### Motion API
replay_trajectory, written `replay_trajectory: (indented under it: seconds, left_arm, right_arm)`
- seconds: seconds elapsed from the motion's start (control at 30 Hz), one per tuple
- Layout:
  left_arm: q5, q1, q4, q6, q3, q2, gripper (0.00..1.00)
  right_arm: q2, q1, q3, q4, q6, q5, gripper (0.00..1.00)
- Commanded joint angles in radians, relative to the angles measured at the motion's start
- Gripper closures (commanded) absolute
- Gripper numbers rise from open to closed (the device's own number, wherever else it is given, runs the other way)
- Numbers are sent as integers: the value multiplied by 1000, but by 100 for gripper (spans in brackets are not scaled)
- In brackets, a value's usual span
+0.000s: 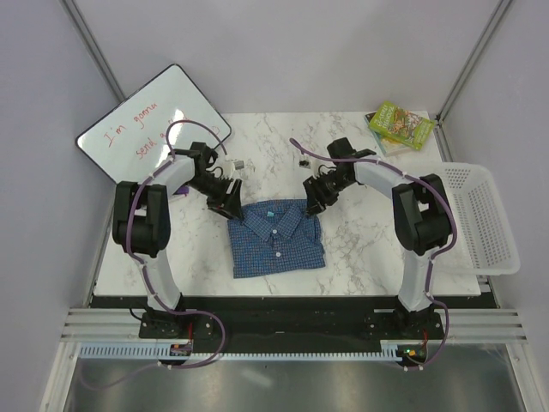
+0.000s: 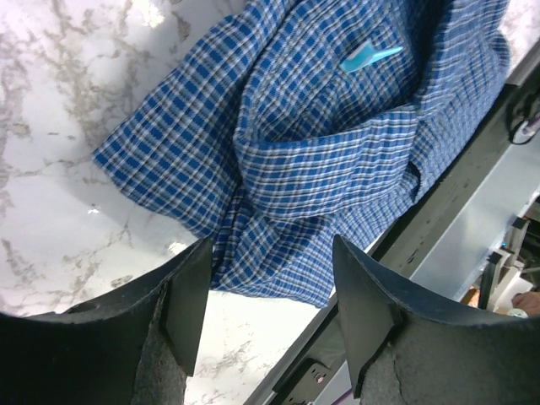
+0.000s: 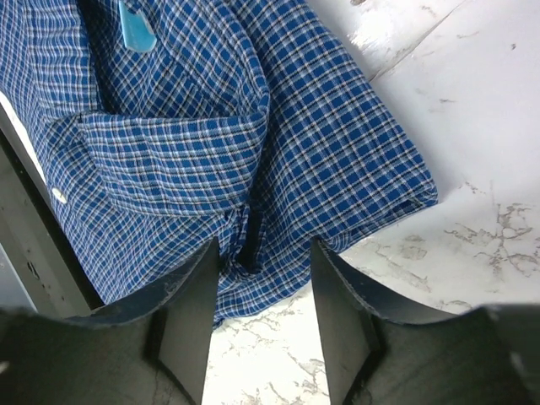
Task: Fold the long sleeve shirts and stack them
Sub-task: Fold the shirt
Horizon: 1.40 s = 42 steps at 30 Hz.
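Top external view is showing you the shirt point(image 1: 277, 238) lying folded into a small rectangle on the marble desk point(image 1: 369, 249) between the two arms, with its collar point(image 1: 273, 215) toward the far side. Your left hand point(image 1: 227, 206) is hovering at the far left corner and your right hand point(image 1: 313, 203) at the far right corner. Both are released, fingers spread with nothing pinched between them, and the wrist views are showing only cloth lying below the gaps. You are dealing with thin, soft, checked cloth that is likely going to sag, slide and come unfolded if you are lifting it by a single layer. I am judging the safest hold to be the full thickness at the folded side edges, both hands together, rather than the loose collar. Whether the fingertips are touching the cloth, I am not able to tell. The sleeves are hiding inside the fold, parts of the shirt are running out of both wrist frames, and no second shirt or stack is showing anywhere.
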Motion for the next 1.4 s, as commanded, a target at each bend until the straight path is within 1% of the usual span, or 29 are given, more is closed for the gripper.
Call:
replay_trajectory:
  seconds: [0.0, 0.07, 0.1, 0.17, 0.2, 0.27, 0.33, 0.4, 0.43, 0.47, 0.53, 0.57, 0.63, 0.7, 0.83, 0.93, 1.0, 1.13, 1.2, 1.3, 1.37]
  left_arm:
    - [-46, 0, -11, 43, 2, -1, 34]
    - [-49, 3, -13, 40, -3, -4, 35]
    - [-47, 3, -13, 40, -3, -7, 35]
    - [-29, 5, -21, 46, -4, -8, 37]
    - [-23, 3, -27, 51, -4, -7, 39]
    - [-15, 3, -37, 61, 0, 2, 42]
    - [-9, 3, -51, 73, 2, 13, 43]
    - [-1, 3, -54, 74, -1, 15, 50]
    - [2, 3, -59, 80, 2, 15, 55]
    - [-1, 3, -62, 81, 7, 15, 65]
    - [-6, 5, -60, 87, 13, 12, 73]
    - [-14, 5, -60, 89, 20, 8, 80]
    - [-11, 9, -57, 93, 27, 4, 87]
    - [-12, 9, -48, 97, 33, -10, 98]
    - [-14, 12, -19, 104, 34, -47, 98]
    - [-21, 11, 41, 104, 8, -93, 98]
    - [-50, 11, 94, 100, -27, -111, 98]
    - [-104, 12, 145, 91, -53, -82, 98]
    - [-132, 17, 186, 72, -73, -77, 98]
    - [-159, 17, 240, 52, -75, -58, 98]
    - [-182, 19, 260, 43, -59, -23, 98]
  right_arm:
    - [17, 7, 62, -46, -50, -12, 52]
    - [8, 9, 73, -69, -59, -15, 58]
    - [3, 7, 79, -81, -64, -21, 66]
    - [-13, 7, 88, -100, -72, -27, 78]
    - [-18, 9, 93, -103, -72, -27, 92]
    - [-24, 6, 104, -109, -73, -12, 99]
    - [-21, 6, 111, -117, -79, 1, 100]
    - [-23, 4, 108, -115, -82, 11, 100]
    - [-21, 3, 105, -118, -82, 11, 100]
    - [-21, 1, 104, -118, -82, 11, 100]
    - [-27, -3, 96, -114, -87, 14, 100]
    - [-32, -8, 94, -114, -89, 15, 100]
    - [-38, -16, 94, -112, -87, 18, 100]
    - [-44, -29, 96, -110, -89, 16, 100]
    - [-58, -49, 96, -95, -92, 10, 100]
    - [-55, -57, 90, -81, -90, 8, 100]
    - [-49, -59, 78, -63, -87, 13, 100]
    - [-11, -59, 59, 6, -53, 27, 100]
    - [2, -60, 53, 26, -49, 62, 100]
    - [16, -69, 30, 81, -41, 114, 100]
    - [32, -75, 27, 100, -26, 122, 100]
